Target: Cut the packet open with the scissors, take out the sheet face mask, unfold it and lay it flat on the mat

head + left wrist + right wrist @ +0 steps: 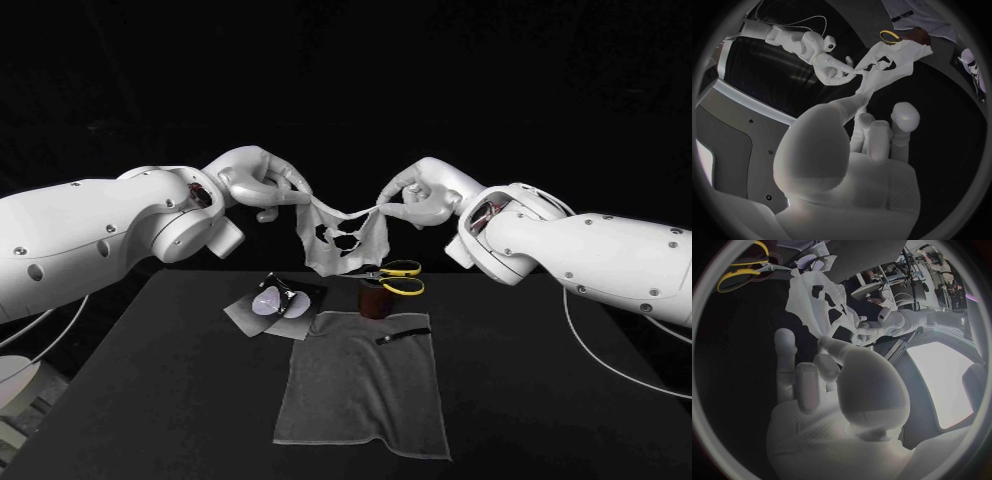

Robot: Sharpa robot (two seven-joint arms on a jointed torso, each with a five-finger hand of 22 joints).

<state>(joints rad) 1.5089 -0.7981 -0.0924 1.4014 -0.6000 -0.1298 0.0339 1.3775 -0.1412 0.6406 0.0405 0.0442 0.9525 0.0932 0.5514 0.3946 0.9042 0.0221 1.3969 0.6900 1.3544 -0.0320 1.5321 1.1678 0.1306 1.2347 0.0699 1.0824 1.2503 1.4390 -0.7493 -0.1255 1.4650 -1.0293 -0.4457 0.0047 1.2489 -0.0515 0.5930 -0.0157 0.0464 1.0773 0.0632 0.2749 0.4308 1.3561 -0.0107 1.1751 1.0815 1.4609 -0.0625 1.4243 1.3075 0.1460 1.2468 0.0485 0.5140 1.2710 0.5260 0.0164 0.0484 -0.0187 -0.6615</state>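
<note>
The left hand (pixel 260 182) and right hand (pixel 418 192) each pinch an upper edge of the mask (pixel 340 242), holding it spread in the air above the far side of the surface (pixel 144 400). Nearer lies the grey mat (pixel 361 385), with the scissors (pixel 398 276) just beyond its far edge and the packet (pixel 274 303) at its far left.

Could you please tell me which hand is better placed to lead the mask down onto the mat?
Probably the left hand: both pinch the sheet face mask, but scissors and a brown container stand beneath the right hand; only the flat packet lies leftward.
</note>
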